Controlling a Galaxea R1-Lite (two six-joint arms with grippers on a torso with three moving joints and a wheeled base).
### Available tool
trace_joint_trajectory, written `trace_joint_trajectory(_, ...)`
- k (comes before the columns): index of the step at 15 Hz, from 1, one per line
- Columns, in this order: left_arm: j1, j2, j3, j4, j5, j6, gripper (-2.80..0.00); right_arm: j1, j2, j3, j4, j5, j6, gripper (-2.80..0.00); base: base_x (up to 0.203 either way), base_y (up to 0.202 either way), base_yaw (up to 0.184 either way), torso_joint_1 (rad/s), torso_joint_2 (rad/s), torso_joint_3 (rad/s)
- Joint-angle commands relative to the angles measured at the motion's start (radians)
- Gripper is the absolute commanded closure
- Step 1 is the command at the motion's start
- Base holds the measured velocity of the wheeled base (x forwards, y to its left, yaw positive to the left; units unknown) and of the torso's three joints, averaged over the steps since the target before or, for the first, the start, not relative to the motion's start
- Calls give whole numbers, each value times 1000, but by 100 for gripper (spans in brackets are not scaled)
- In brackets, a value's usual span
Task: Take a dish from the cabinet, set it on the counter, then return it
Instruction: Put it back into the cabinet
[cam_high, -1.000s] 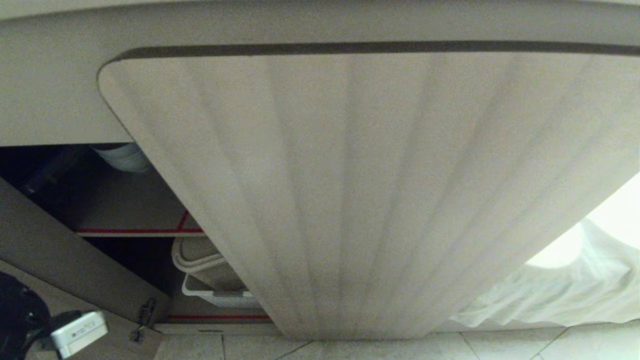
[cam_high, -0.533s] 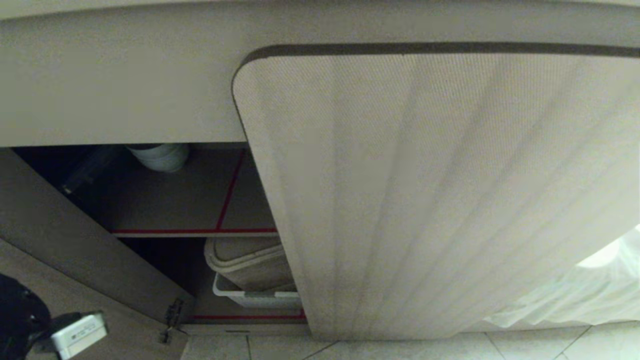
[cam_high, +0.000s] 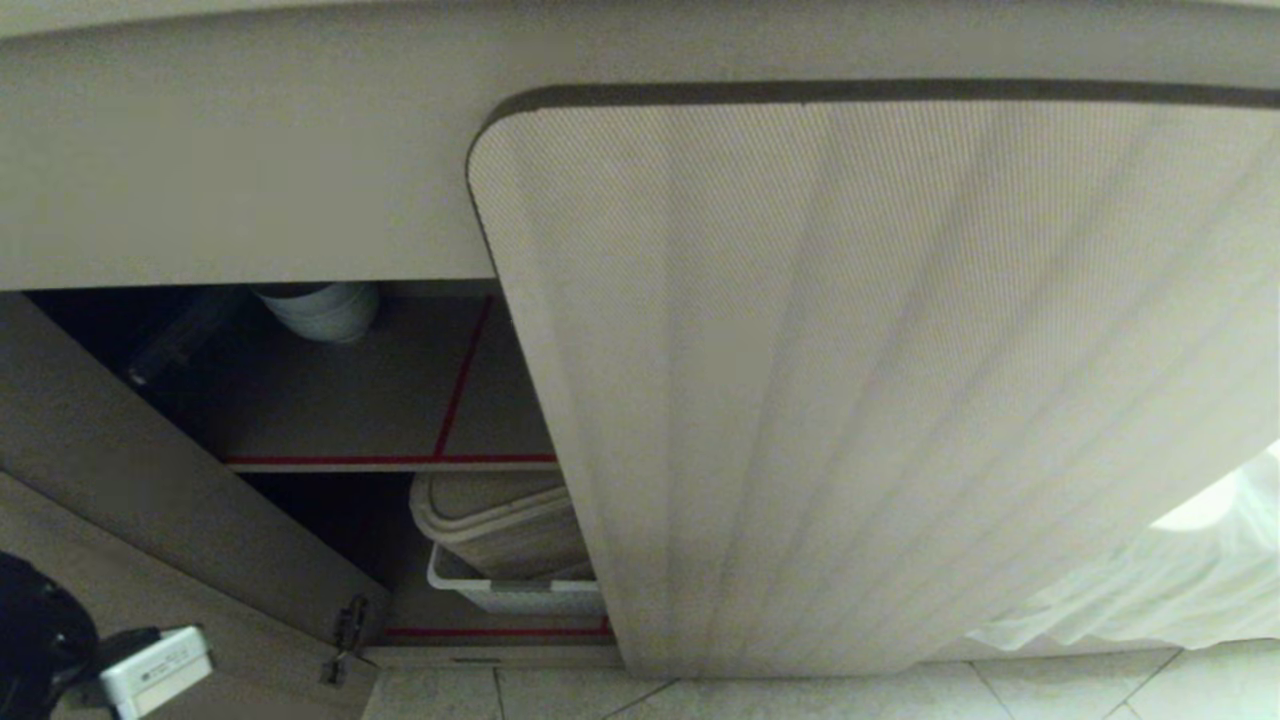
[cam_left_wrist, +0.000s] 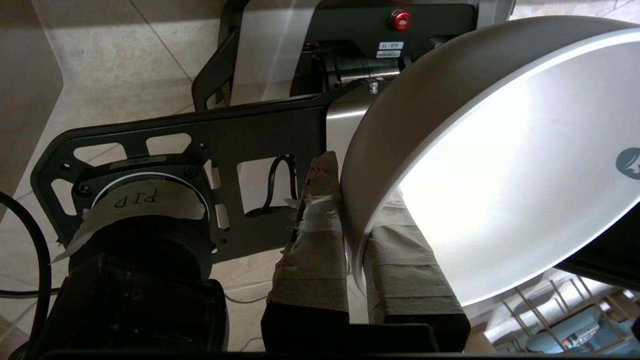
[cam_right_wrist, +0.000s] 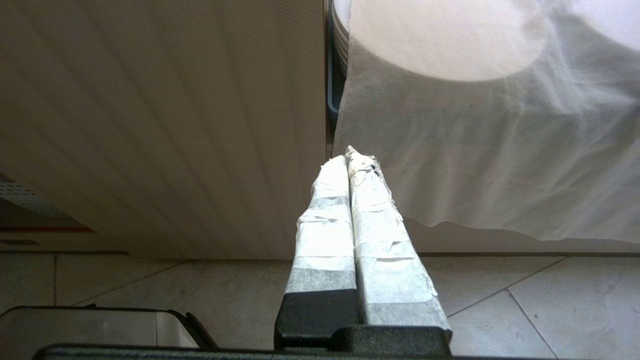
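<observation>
Tiled floor (cam_left_wrist: 125, 55) below. Left gripper (cam_left_wrist: 352, 260) pinches dish (cam_left_wrist: 500, 165) rim at its 7 o'clock, clear of cabinet (cam_high: 850, 380). Glossy, rigid, breakable, probably slippery; thin-edge hold. Right gripper (cam_right_wrist: 352, 165) closed, empty.

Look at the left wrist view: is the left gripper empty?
No, the left gripper is shut on the rim of the white dish, one taped finger on each side.

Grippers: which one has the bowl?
The left gripper: its taped fingers pinch the rim of the white bowl. The right gripper is shut on nothing, near the fluted cabinet door.
</observation>
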Motion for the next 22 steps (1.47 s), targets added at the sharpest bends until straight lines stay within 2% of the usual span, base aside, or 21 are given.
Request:
trace_joint_trajectory(1, 0, 0, 0, 5, 0, -5, 0, 2, 0, 0, 0, 0, -1, 0, 0, 0, 0, 0, 0, 0)
trace_joint_trajectory(5, 1, -12, 2, 6, 1, -9, 0, 1, 0, 0, 0, 0, 1, 0, 0, 0, 0, 0, 0, 0)
trace_joint_trajectory(8, 1, -13, 32, -10, 23, -35, 0, 1, 0, 0, 0, 0, 0, 0, 0, 0, 0, 0, 0, 0)
trace_joint_trajectory(14, 5, -43, 121, -116, 50, -85, 0, 0, 0, 0, 0, 0, -1, 0, 0, 0, 0, 0, 0, 0)
trace_joint_trajectory(18, 16, -43, 239, -301, 75, -87, 0, 1, 0, 0, -1, 0, 0, 0, 0, 0, 0, 0, 0, 0)
trace_joint_trajectory(22, 69, -37, 322, -449, 78, -88, 0, 1, 0, 0, 0, 0, 0, 0, 0, 0, 0, 0, 0, 0)
